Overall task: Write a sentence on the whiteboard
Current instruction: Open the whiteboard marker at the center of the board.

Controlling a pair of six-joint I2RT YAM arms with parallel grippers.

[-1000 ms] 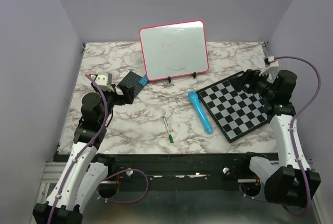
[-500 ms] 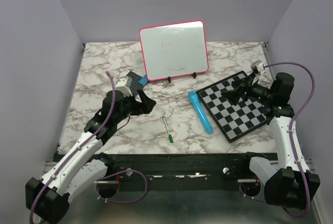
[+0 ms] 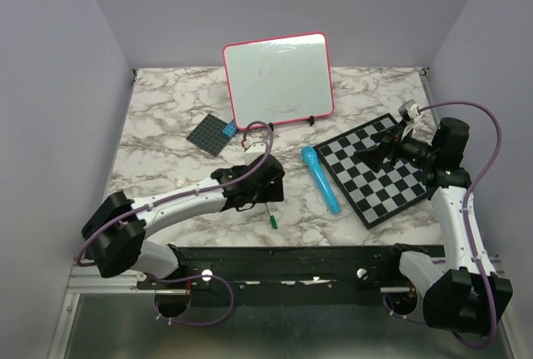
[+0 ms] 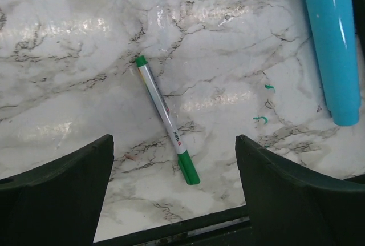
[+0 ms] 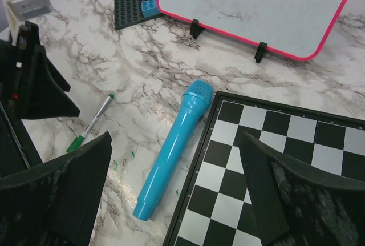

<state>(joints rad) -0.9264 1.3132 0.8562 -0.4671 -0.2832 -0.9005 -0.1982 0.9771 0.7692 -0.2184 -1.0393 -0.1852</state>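
The whiteboard (image 3: pixel 279 80) stands propped on two black clips at the back centre, and it also shows in the right wrist view (image 5: pixel 256 6). It bears only faint grey smudges; no green sentence shows. A green-capped marker (image 3: pixel 270 211) lies on the marble table near the front edge. My left gripper (image 3: pixel 265 195) hovers just above it, open and empty, with the marker (image 4: pixel 165 117) lying between its fingers (image 4: pixel 57 192). My right gripper (image 3: pixel 372 157) is open and empty above the chessboard's left part (image 5: pixel 177 200).
A blue toy microphone (image 3: pixel 321 178) lies between the marker and the black-and-white chessboard (image 3: pixel 416 196). A dark building-brick plate (image 3: pixel 212 132) with a blue brick lies left of the whiteboard. Small green ink marks (image 4: pixel 261 119) dot the table near the microphone's end (image 4: pixel 331 40).
My left arm has swung from the far left by the brick plate to the centre front, over the marker. My right gripper has shifted a little left over the chessboard.
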